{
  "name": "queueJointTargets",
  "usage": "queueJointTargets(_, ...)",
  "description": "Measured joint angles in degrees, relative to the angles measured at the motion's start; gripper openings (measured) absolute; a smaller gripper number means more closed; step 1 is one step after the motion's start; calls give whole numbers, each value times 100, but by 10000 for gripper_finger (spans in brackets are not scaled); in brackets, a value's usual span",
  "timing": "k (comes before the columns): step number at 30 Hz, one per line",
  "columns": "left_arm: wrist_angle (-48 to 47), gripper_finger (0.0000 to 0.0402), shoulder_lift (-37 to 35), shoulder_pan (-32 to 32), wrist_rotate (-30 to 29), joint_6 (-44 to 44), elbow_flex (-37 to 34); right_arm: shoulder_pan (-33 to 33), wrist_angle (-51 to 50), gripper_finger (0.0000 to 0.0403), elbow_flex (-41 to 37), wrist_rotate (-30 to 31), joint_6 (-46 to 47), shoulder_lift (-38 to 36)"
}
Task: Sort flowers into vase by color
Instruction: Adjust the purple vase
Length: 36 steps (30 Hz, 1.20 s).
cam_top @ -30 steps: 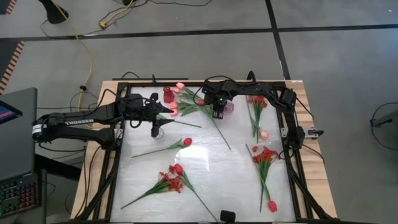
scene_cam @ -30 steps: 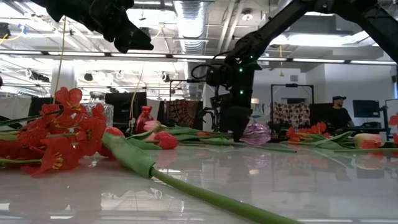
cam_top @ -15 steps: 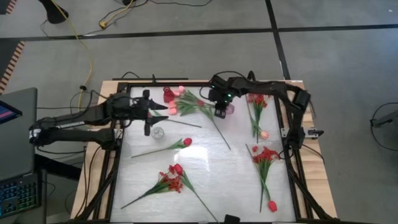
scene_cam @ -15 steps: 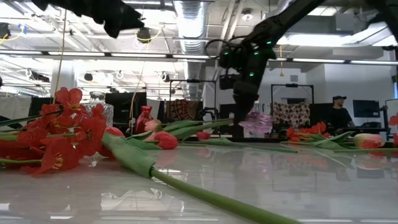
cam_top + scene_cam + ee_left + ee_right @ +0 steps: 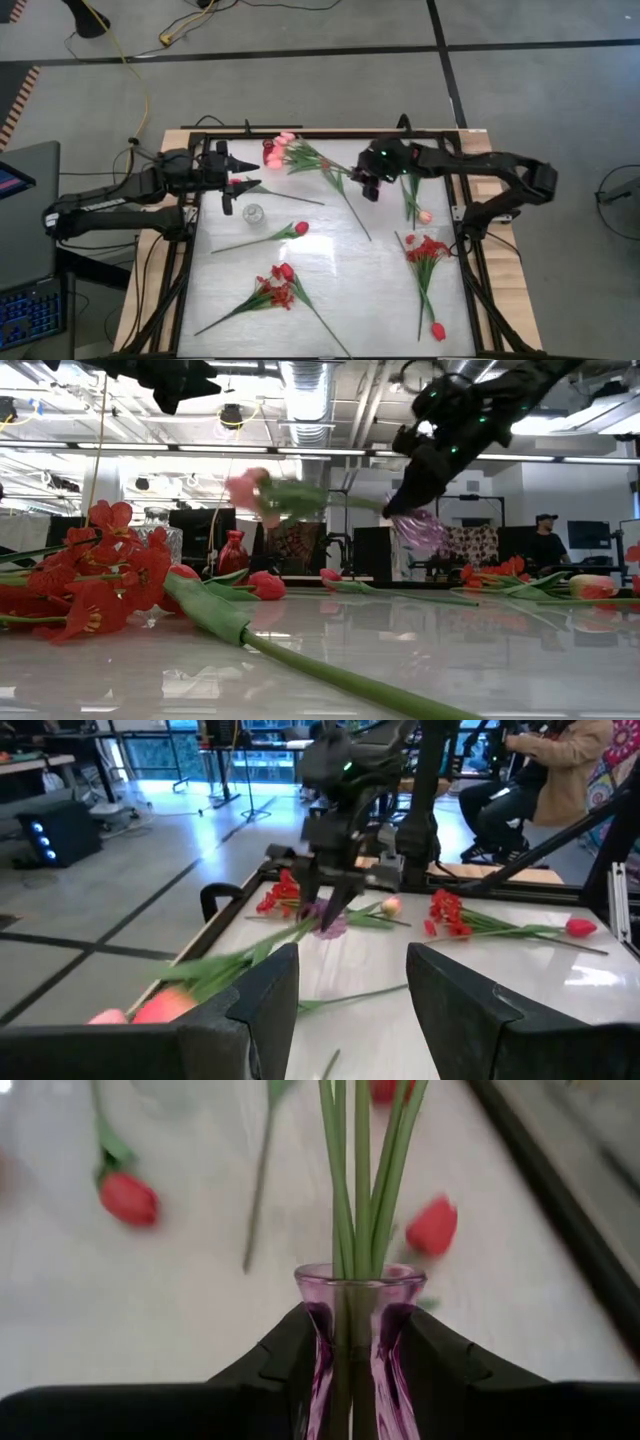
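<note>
Risk of spilled stems: right gripper (image 5: 352, 1355) clamped on purple vase (image 5: 357, 1340), lifted off the tabletop and tilted, pink tulips (image 5: 283, 150) hanging out sideways over the far edge. Could slide free or snag the red vase (image 5: 269, 150). Left gripper (image 5: 228, 183) nearby, half open, empty. Glossy white table (image 5: 340, 270) strewn with red tulips (image 5: 296, 229) and red sprays (image 5: 277, 287). Open workshop behind, seated person (image 5: 543, 545).

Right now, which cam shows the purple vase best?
Right wrist view: the purple vase is at the lower middle of the frame, clamped between the right gripper fingers, stems inside. Low view shows it lifted and tilted. Left wrist view shows it small and distant. In the high view the arm mostly hides it.
</note>
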Motion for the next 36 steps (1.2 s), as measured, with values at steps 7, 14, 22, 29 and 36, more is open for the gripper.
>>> queueJointTargets(7, 4, 175, 41, 0, -7, -100, 0, 260, 1984, 144, -956, 34, 77, -524)
queueJointTargets(14, 19, 175, 19, 0, 308, -169, 0, 246, 3839, 151, -1817, 36, 398, -822)
queueJointTargets(22, 24, 175, 30, -2, 402, -184, 0, 335, 7347, 151, -2858, -2, 640, -729)
queueJointTargets(29, 77, 175, 34, -2, 402, -231, 0, 501, 8783, 150, -3104, 13, 749, -365)
queueJointTargets(36, 16, 175, 34, -9, 404, -330, 0, 413, 8579, 154, -3104, 30, 905, -358)
